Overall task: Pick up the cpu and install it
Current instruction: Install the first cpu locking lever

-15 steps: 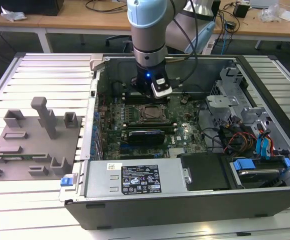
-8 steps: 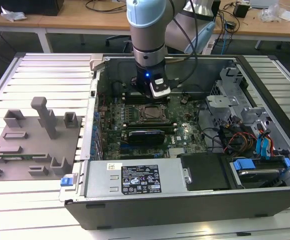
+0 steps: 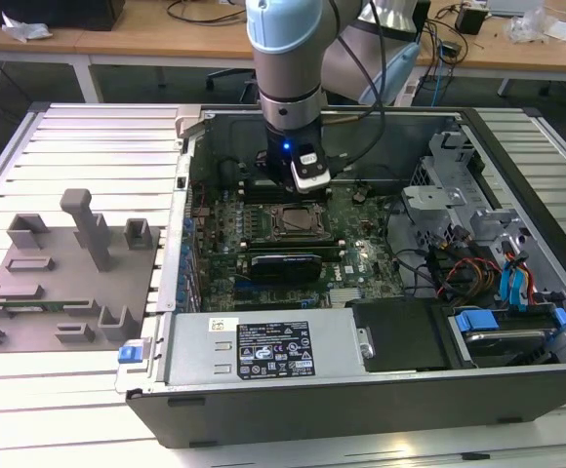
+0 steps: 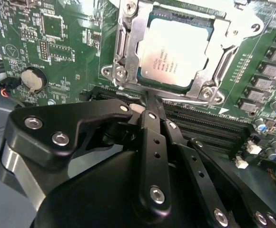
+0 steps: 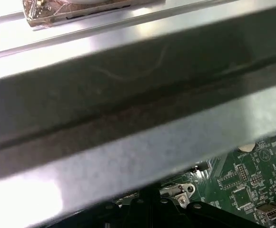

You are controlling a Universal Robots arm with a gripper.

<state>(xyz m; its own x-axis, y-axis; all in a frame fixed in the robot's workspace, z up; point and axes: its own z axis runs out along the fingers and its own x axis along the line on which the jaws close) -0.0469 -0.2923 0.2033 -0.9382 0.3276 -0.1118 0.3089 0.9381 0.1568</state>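
Silvery and flat, the cpu (image 4: 176, 47) sits inside its metal socket frame (image 4: 128, 42) on the green board (image 4: 43, 42), upper centre of the second wrist view, apparently already seated. The tool (image 4: 150, 107), fingers together and empty, hangs just beside it.
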